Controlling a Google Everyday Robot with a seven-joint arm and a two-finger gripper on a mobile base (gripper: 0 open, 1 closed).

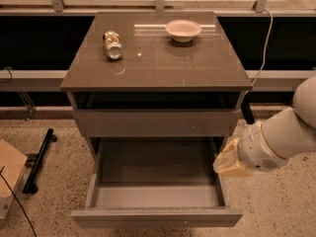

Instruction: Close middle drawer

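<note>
The middle drawer (157, 217) is pulled far out of the grey-brown cabinet. Its plain flat front panel faces me at the bottom of the view, and its lighter grey interior (155, 167) holds nothing. My gripper (229, 163), cream-coloured at the end of the white arm (284, 137), is at the drawer's right side wall, about halfway along it and just above its rim. I cannot tell whether it touches the wall.
A shut drawer front (155, 123) sits above the open drawer, under a dark gap. On the cabinet top (163, 65) lie a dented can (112, 45) and a white bowl (183, 29). A cardboard box (10, 168) and a black bar (39, 159) are on the floor at left.
</note>
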